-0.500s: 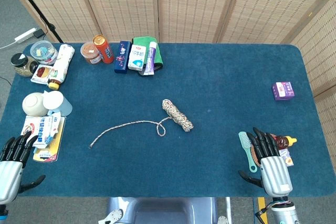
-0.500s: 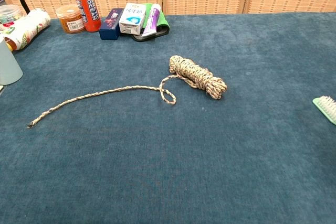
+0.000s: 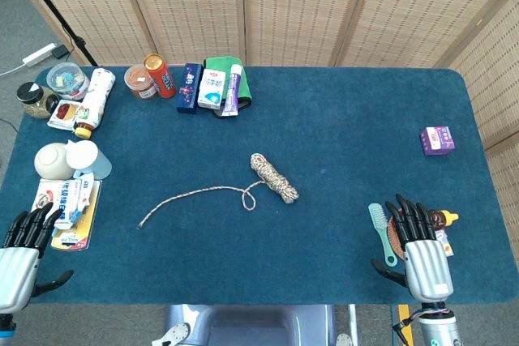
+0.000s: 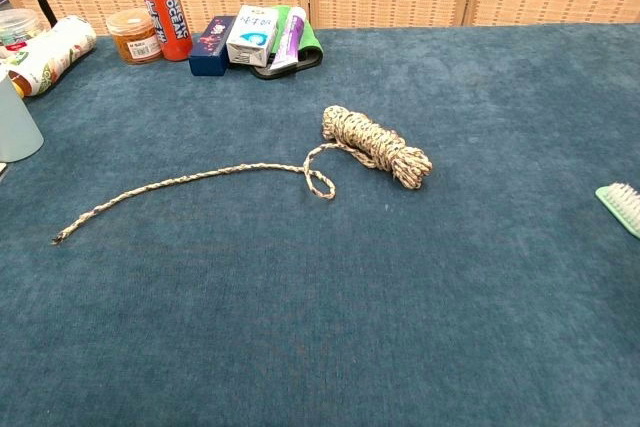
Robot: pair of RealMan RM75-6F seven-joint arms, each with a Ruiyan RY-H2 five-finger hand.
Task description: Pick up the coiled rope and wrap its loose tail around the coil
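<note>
Both hands lay open and empty at the near edge of the table [image 3: 340, 119], the left hand [image 3: 20, 253] by the near-left corner, the right hand [image 3: 422, 249] toward the near-right. The coiled rope [image 3: 274, 177] sat near the table's middle, well apart from either, its long axis slanting from far-left to near-right. Its loose tail [image 3: 195, 198] trailed toward the near-left, so the right hand looked somewhat nearer the coil, the left nearer the tail's end.

We see the speckled braided rope coil [image 3: 273, 177] mid-table on the blue felt table [image 3: 349, 135], its tail [image 3: 190, 198] trailing left; both hands well nearer us.
</note>
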